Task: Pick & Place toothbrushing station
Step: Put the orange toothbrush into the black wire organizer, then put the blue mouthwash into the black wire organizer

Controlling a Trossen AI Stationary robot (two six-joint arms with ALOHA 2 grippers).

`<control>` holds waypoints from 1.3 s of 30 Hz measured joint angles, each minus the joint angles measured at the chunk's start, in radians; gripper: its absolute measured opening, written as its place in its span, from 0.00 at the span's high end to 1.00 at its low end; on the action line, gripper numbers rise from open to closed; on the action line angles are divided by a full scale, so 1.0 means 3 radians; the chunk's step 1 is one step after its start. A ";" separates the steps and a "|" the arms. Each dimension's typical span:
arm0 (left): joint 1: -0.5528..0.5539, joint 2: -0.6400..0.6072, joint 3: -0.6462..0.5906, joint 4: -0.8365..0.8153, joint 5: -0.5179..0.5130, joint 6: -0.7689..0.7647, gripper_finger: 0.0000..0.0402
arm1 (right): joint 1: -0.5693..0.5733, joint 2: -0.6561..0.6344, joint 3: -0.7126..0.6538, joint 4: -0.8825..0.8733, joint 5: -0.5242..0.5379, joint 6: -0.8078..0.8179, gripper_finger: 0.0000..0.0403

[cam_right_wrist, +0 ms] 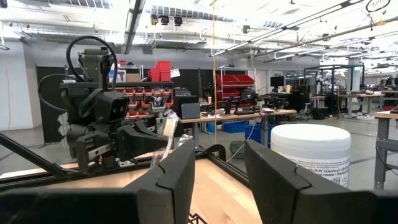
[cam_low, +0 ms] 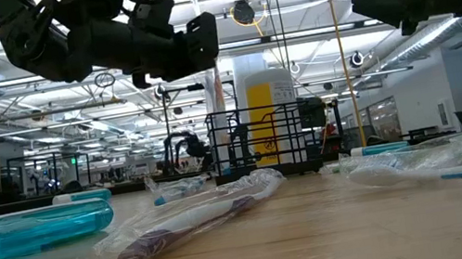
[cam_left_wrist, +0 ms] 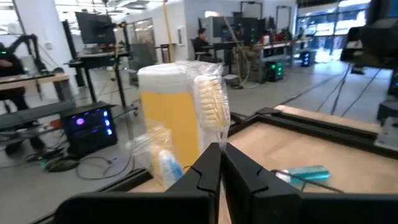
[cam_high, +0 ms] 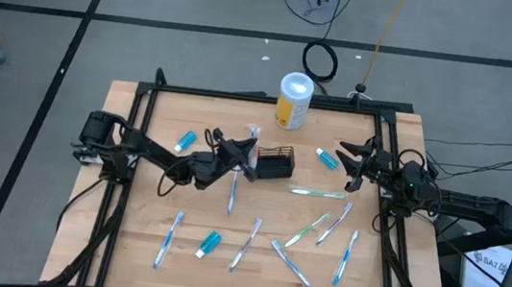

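High view: several wrapped toothbrushes [cam_high: 245,245] lie unplaced on the near table. Left gripper [cam_high: 245,151] is clenched on one wrapped toothbrush [cam_left_wrist: 211,99] beside the black wire-mesh basket [cam_high: 275,162], mid-table. Right gripper [cam_high: 358,162] is spread, empty.

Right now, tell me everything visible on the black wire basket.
The black wire basket is a small, low-walled rectangular cage of thin dark wire, open-topped and sitting upright on the wooden table near its middle, in front of the white-and-yellow canister. It looks empty from above. The left end effector, shut on a wrapped toothbrush, is right beside it; contact cannot be told. The right end effector is open, well clear.
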 joint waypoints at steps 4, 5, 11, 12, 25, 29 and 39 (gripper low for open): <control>-0.0065 0.0000 0.0000 -0.0236 -0.0027 0.0084 0.99 | 0.0001 0.0000 0.0000 0.0001 0.0001 0.0000 0.68; -0.0081 0.0000 0.0000 -0.0299 -0.0032 0.0094 0.99 | 0.0000 0.0000 -0.0001 0.0001 0.0001 0.0000 0.68; -0.0176 0.0000 0.0000 -0.0497 -0.0080 0.0048 0.95 | 0.0001 0.0000 0.0000 0.0000 0.0000 0.0000 0.68; -0.0188 0.0000 0.0000 -0.0523 -0.0081 0.0073 0.95 | 0.0000 0.0000 -0.0001 0.0001 0.0000 0.0000 0.68; -0.0243 0.0000 -0.0001 -0.0886 -0.0085 -0.0170 0.93 | 0.0000 0.0000 0.0000 0.0001 0.0000 -0.0044 0.68; -0.0264 0.0000 -0.0001 -0.0890 -0.0085 -0.0091 0.85 | 0.0000 0.0000 0.0000 0.0001 0.0000 -0.0097 0.68; -0.0373 -0.0245 -0.0001 -0.1021 -0.0401 0.0041 0.64 | 0.0001 0.0001 -0.0001 0.0244 -0.0011 0.0031 0.68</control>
